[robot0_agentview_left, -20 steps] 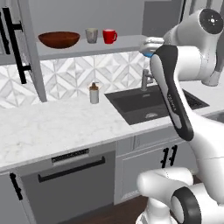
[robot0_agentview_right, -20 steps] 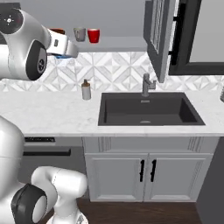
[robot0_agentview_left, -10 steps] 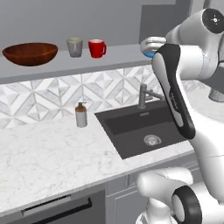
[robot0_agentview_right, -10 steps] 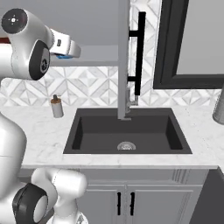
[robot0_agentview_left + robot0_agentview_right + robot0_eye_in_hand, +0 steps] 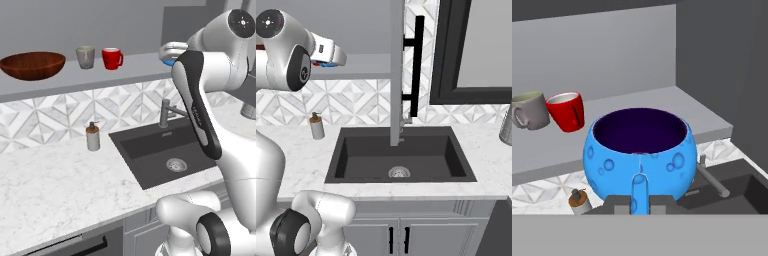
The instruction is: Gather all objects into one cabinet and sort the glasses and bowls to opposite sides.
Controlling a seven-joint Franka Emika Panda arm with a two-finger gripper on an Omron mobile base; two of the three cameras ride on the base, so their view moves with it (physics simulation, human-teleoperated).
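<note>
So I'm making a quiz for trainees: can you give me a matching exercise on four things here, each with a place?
Things:
1. wooden bowl
2. red mug
3. blue mug
4. soap dispenser

Places:
A. on the counter beside the sink
B. held in the gripper
C. left end of the shelf
D. on the shelf, right of the grey cup

Pairs: 1-C, 2-D, 3-B, 4-A

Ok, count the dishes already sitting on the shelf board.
3: the wooden bowl at the left end, the grey cup beside it, then the red mug. The blue vessel is still in the gripper.
</note>
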